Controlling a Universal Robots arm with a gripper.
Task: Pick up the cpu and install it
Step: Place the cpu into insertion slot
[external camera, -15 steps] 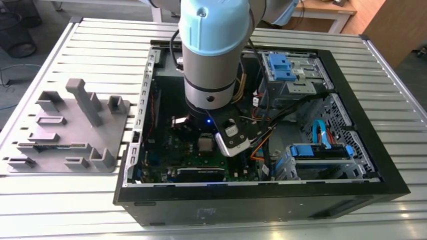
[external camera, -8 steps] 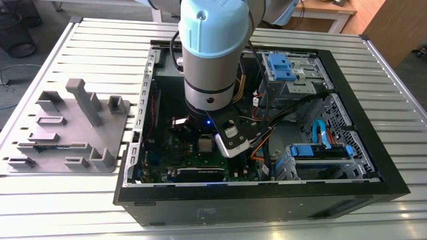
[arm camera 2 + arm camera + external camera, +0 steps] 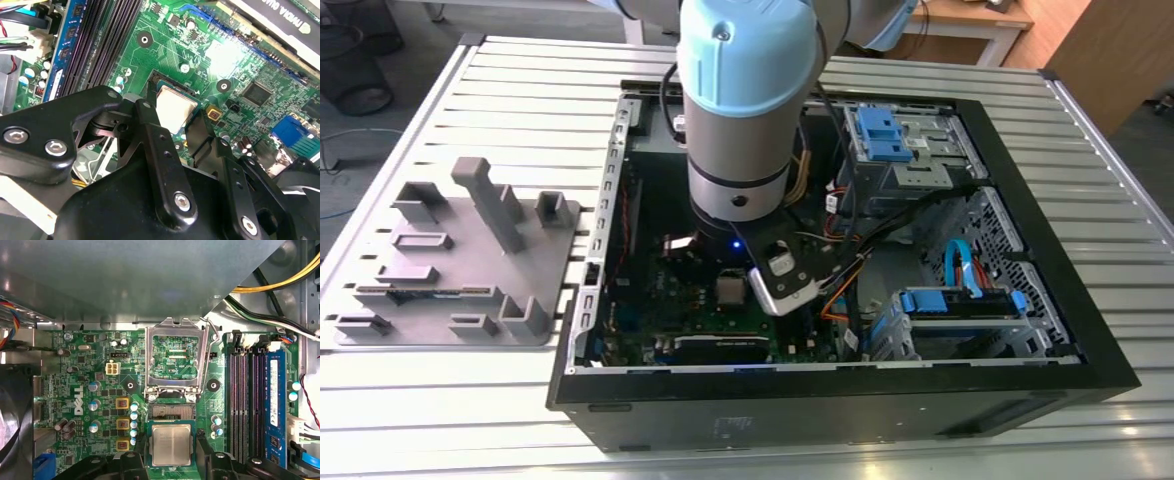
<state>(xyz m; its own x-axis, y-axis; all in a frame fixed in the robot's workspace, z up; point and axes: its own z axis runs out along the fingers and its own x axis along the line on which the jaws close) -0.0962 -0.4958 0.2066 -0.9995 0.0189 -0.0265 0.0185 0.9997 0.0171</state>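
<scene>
Pinching the cpu by two opposite edges, the end effector holds it just beside the raised socket bracket, at that bracket's hinge end; memory slots run alongside the bracket.

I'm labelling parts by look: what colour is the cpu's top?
Shiny silver with a thin darker rim; the cpu shows best in the first wrist view.
</scene>
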